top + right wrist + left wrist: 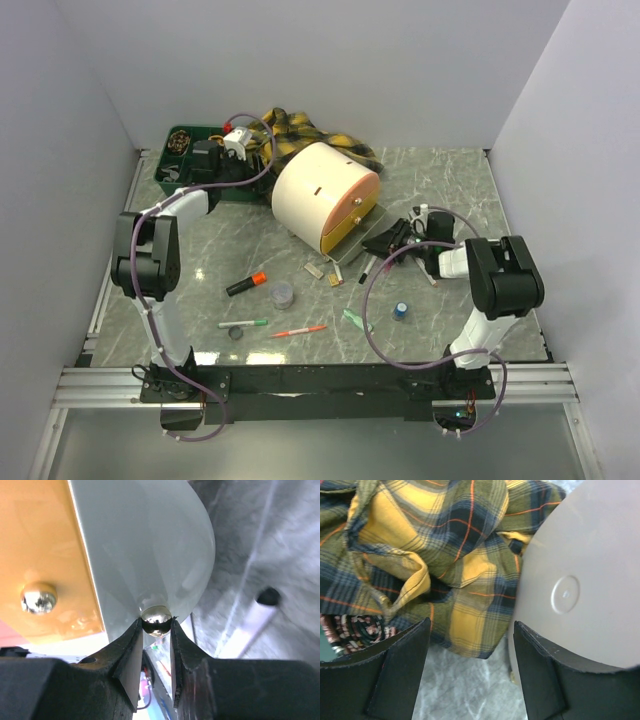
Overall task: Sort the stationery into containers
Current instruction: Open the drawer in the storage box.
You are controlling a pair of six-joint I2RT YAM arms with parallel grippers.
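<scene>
The cream drum (318, 195) lies on its side at the table's middle, orange front (355, 208) facing right, with a grey drawer (352, 247) sticking out low. My right gripper (383, 240) is shut on the drawer's shiny metal knob (156, 618), seen close in the right wrist view. My left gripper (250, 158) is open and empty between the dark green tray (180, 160) and the drum's back (580, 580). Loose on the table lie a black highlighter with orange cap (245, 284), a grey tape roll (283, 293), two thin pens (300, 330) and a green clip (356, 320).
The yellow-and-black plaid cloth (300, 132) lies bunched behind the drum and fills the left wrist view (445, 555). Small erasers (314, 270) lie by the drawer. A blue item (400, 311) and a white pen (250, 625) lie near the right arm. Walls close three sides.
</scene>
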